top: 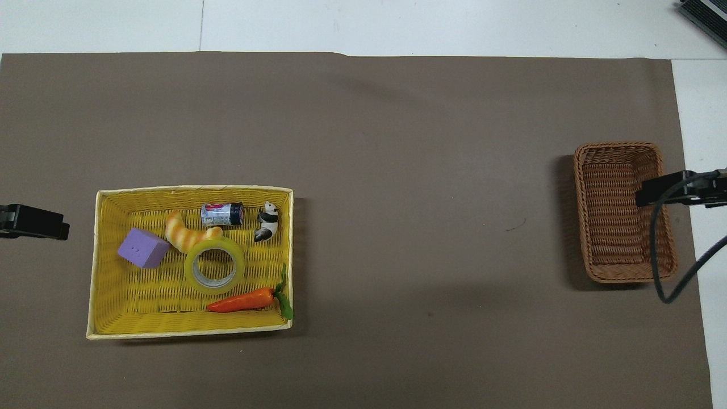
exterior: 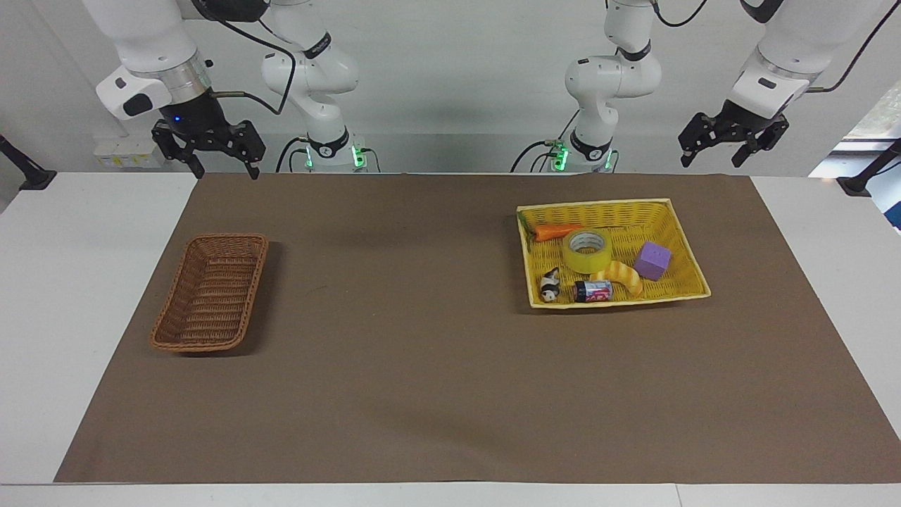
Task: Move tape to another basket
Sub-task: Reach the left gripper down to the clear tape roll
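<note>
**Start Position: Tape in the Yellow Tray, Both Grippers Raised**

The tape (exterior: 586, 251) lies flat in the yellow tray (exterior: 686, 243), ring hole upward, near the tray's middle. This position exposes the top rim and the hole, so a grip from above is judged workable. Clearance around it is limited: the carrot (exterior: 555, 231) lies just beside it on the robots' side, and the striped toy (exterior: 619, 273) touches or nearly touches its rim on the side away from the robots. The purple block (exterior: 652, 260), can (exterior: 593, 290) and panda figure (exterior: 550, 284) sit close by in the same tray.

The brown basket (exterior: 211, 292) stands well apart, toward the right arm's end of the table, with nothing in it.

The left gripper (exterior: 729, 146) hangs in the air above the table's edge by the tray's end, jaws spread wide, holding nothing. It is judged the likelier arm for the pickup. The right gripper (exterior: 222, 164) waits above the table's edge on the basket's end, jaws also wide, holding nothing.

No part of the transfer is done.
</note>
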